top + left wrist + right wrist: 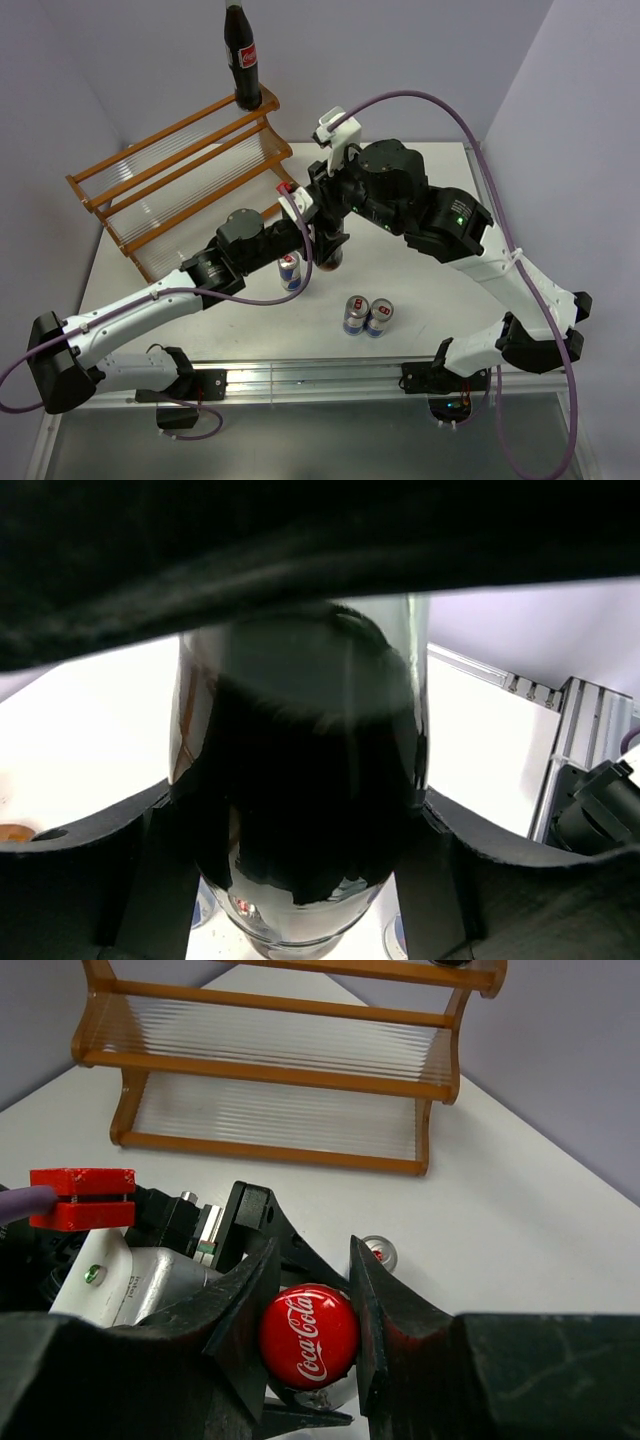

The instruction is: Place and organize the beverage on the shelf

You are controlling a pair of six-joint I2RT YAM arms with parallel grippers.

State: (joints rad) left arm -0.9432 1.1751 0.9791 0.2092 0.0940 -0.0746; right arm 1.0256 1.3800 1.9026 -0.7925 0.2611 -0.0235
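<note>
One dark cola bottle (243, 60) stands on the right end of the top tier of the wooden shelf (85, 190). The second bottle (300, 780) is held upright above mid-table. My left gripper (300, 880) is shut on its lower body. My right gripper (310, 1310) is shut on its red cap (308, 1335) from the side. In the top view both grippers meet over this bottle (332, 255). One blue-and-silver can (290, 270) stands just left of the bottle. Two more cans (356, 314) (380, 316) stand together nearer the front. A can top (378, 1252) shows past my right fingers.
The shelf (270, 1073) stands at the back left, its lower tiers holding nothing that shows. The purple cables loop over both arms. The table's metal front rail (320, 375) runs along the near edge. Walls close in behind and at both sides.
</note>
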